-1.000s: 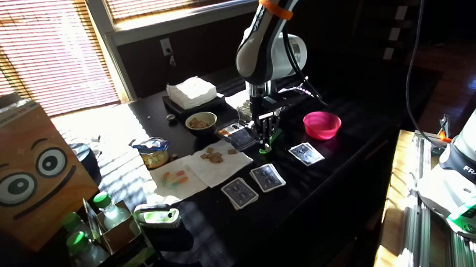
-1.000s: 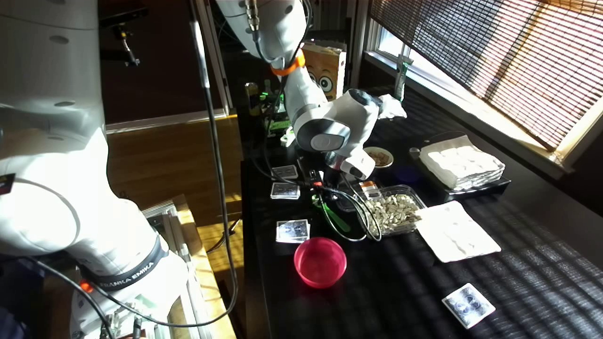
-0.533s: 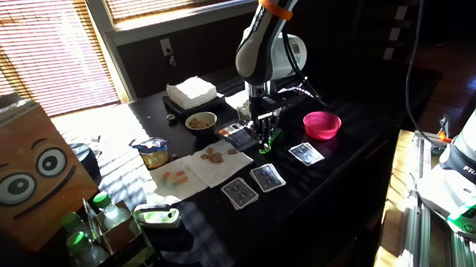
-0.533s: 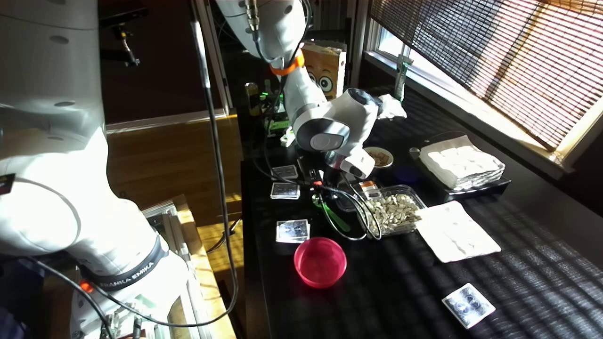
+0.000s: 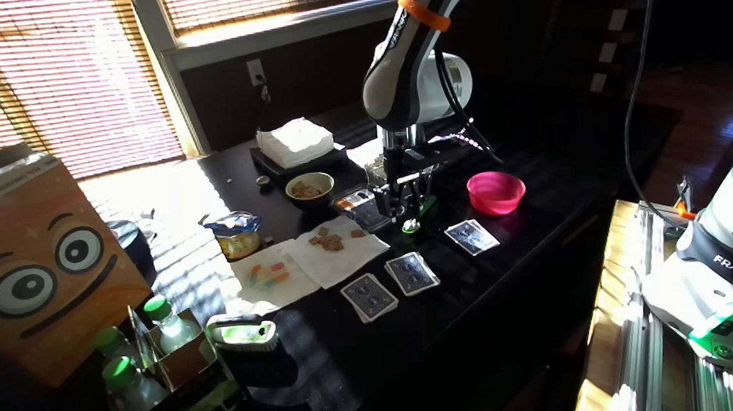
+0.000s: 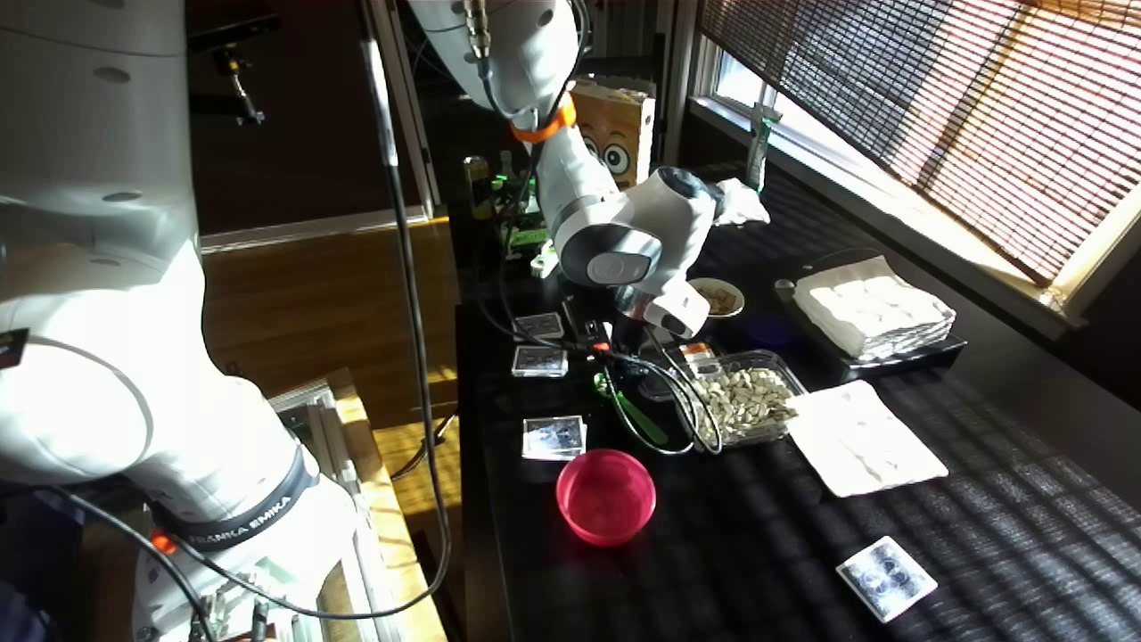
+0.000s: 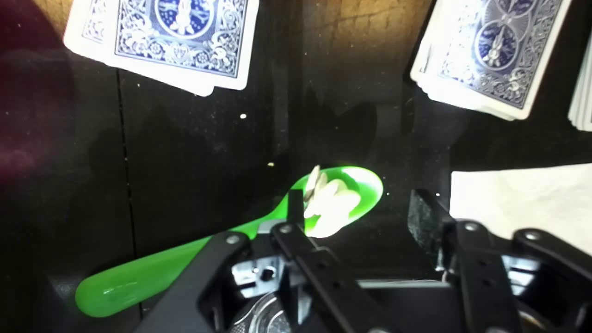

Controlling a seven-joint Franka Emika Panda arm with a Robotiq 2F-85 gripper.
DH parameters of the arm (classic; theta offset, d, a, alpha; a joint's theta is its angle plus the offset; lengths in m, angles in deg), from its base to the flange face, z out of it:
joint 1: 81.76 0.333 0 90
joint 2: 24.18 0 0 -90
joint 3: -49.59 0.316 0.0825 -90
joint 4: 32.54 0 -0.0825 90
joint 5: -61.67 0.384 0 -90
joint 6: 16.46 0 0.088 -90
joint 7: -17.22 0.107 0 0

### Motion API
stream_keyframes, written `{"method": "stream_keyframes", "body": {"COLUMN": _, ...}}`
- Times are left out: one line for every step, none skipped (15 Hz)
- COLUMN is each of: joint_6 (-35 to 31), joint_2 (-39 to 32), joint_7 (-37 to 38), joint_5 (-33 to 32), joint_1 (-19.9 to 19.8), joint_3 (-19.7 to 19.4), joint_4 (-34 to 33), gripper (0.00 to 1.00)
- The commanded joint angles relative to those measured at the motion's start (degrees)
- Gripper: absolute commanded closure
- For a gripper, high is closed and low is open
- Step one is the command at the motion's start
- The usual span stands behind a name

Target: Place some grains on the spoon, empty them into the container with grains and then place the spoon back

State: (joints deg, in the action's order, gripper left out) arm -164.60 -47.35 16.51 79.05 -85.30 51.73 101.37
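Spoon [image 7: 175, 259], probably light, stiff and slick, carries grains [image 7: 340, 201] a tilt could spill; grip it mid-handle. The pincer [image 7: 358, 210] stands spread over its loaded end.

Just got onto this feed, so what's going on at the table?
The robot's gripper stands open over the scoop end of the green spoon, holding nothing; whether it touches the spoon I can't tell. The spoon lies on the black table with a few pale grains in it. Those are not yet emptied into the see-through container nearby, which holds many more.
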Motion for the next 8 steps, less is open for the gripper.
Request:
{"method": "stream_keyframes", "body": {"joint_6": -1.04, "joint_2": 0.17, "joint_7": -0.50, "joint_5": 0.79, "joint_1": -0.74, "joint_3": 0.80, "joint_4": 0.09, "gripper": 0.08}}
{"method": "stream_keyframes", "body": {"joint_6": -1.21, "joint_2": 0.28, "joint_7": -0.73, "joint_5": 0.94, "joint_1": -0.84, "joint_3": 0.94, "joint_4": 0.13, "gripper": 0.02}}
{"method": "stream_keyframes", "body": {"joint_6": -1.40, "joint_2": 0.38, "joint_7": -1.19, "joint_5": 1.27, "joint_1": -1.07, "joint_3": 1.20, "joint_4": 0.18, "gripper": 0.00}}
{"method": "stream_keyframes", "body": {"joint_6": -1.52, "joint_2": 0.52, "joint_7": -1.66, "joint_5": 1.70, "joint_1": -1.35, "joint_3": 1.56, "joint_4": 0.24, "gripper": 0.00}}
{"method": "stream_keyframes", "body": {"joint_6": -1.66, "joint_2": 0.63, "joint_7": -1.88, "joint_5": 2.01, "joint_1": -1.51, "joint_3": 1.79, "joint_4": 0.29, "gripper": 0.00}}
{"method": "stream_keyframes", "body": {"joint_6": -1.68, "joint_2": 0.84, "joint_7": -2.49, "joint_5": 2.65, "joint_1": -1.88, "joint_3": 2.25, "joint_4": 0.37, "gripper": 0.00}}
{"method": "stream_keyframes", "body": {"joint_6": -1.74, "joint_2": 1.17, "joint_7": -3.28, "joint_5": 3.38, "joint_1": -2.37, "joint_3": 2.85, "joint_4": 0.56, "gripper": 0.00}}
{"method": "stream_keyframes", "body": {"joint_6": -1.68, "joint_2": 1.44, "joint_7": -3.64, "joint_5": 3.76, "joint_1": -2.65, "joint_3": 3.19, "joint_4": 0.67, "gripper": 0.00}}
